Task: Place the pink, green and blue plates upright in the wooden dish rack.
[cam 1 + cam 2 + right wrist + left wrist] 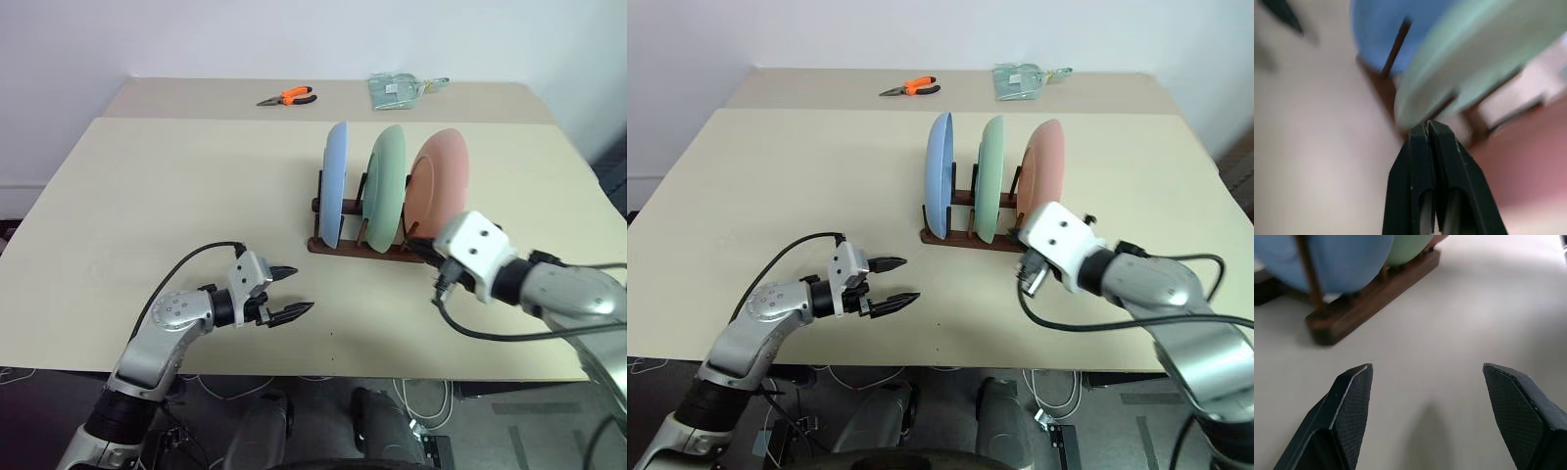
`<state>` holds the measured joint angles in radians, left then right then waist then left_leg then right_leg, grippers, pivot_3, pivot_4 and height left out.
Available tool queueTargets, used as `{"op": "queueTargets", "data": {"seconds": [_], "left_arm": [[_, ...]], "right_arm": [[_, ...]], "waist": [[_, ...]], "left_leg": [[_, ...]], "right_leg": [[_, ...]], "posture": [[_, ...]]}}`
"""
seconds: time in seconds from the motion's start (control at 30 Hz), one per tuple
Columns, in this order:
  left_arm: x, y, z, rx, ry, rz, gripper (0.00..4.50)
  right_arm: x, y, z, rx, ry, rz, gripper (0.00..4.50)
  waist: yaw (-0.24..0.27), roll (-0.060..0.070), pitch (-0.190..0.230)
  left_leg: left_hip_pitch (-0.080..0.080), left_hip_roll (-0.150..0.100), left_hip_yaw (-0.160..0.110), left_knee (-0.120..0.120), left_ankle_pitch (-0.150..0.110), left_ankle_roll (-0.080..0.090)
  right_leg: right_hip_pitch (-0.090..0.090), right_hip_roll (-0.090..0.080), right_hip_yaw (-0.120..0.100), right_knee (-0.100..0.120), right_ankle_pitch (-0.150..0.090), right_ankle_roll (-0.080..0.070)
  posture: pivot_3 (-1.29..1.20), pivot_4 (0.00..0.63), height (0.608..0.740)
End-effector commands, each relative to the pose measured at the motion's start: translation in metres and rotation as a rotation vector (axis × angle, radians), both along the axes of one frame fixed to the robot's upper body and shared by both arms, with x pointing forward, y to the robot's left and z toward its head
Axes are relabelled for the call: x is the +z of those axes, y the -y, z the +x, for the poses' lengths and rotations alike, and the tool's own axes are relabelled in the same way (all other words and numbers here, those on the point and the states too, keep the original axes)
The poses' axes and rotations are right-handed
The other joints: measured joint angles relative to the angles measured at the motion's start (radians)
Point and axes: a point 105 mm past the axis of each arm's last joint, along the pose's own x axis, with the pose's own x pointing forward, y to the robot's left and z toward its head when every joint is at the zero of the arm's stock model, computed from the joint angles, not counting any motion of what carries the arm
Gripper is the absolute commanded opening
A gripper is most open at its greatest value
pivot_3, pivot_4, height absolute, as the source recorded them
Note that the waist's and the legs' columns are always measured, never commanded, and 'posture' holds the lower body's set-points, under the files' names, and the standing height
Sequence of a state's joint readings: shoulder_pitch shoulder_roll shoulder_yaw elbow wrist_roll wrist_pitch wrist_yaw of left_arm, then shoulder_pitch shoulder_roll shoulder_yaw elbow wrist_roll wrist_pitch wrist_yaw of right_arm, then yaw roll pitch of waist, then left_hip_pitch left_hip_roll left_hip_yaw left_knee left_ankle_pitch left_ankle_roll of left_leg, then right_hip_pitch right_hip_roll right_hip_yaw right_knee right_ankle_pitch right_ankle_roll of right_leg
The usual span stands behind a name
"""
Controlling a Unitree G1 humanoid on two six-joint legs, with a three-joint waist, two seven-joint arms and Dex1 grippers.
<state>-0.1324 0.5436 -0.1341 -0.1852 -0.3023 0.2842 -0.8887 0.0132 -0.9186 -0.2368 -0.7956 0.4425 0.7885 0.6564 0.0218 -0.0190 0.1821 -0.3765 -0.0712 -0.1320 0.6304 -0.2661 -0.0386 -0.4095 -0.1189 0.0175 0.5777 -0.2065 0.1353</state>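
In the lower left of the head view, the left claw [290, 291] hangs just above the pale counter [176, 186], released, its two black fingers spread with nothing between them. It points toward the rack from well short of it.

At mid-frame stands the wooden dish rack [338, 245], its dark base rail resting on the counter. All three plates stand upright between its pegs: the blue plate [335, 181] at the rack's left end, the green plate [386, 181] in the middle, and the pink plate [438, 181] at the right end.

Lower right of the rack, the right claw [1431, 134] is clenched on nothing, its tips close to the green plate's lower edge and the rack's base; whether they touch cannot be told.

Along the counter's upper edge lie orange-handled pliers [289, 96] and a clear bag [397, 89].

Judging by this, the placing looks complete. The next move likely calls for drawing the right claw clear without nudging the rack or plates.
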Motion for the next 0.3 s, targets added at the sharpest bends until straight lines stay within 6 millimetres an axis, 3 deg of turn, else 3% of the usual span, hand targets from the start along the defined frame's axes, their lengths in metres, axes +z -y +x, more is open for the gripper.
{"op": "queueTargets", "data": {"seconds": [0.03, 0.13, 0.3], "left_arm": [[0.006, -0.032, 0.016, 0.118, 0.058, 0.019, 3.70], [0.003, -0.064, 0.026, 0.224, 0.073, 0.060, 3.70], [0.002, -0.088, 0.029, 0.297, 0.087, 0.092, 3.70]], "right_arm": [[0.006, 0.024, -0.011, -0.059, 0.011, 0.064, 0.04], [-0.002, 0.070, -0.002, -0.244, 0.031, 0.108, 0.04], [-0.017, 0.095, 0.004, -0.293, 0.028, 0.110, 0.04]], "waist": [[-0.002, 0.000, 0.000], [-0.011, -0.001, 0.000], [-0.010, 0.000, 0.000]], "left_leg": [[0.001, 0.000, 0.000, 0.000, 0.000, 0.000], [0.002, 0.001, 0.001, 0.001, 0.000, 0.000], [0.002, 0.001, 0.002, 0.000, 0.000, 0.000]], "right_leg": [[0.000, 0.000, 0.000, 0.000, -0.001, 0.001], [0.002, 0.000, 0.000, 0.000, 0.000, 0.000], [0.001, 0.000, 0.000, 0.000, 0.000, 0.000]], "posture": [[0.00, 0.150, 0.740], [0.00, 0.150, 0.740], [0.00, 0.150, 0.740]]}}
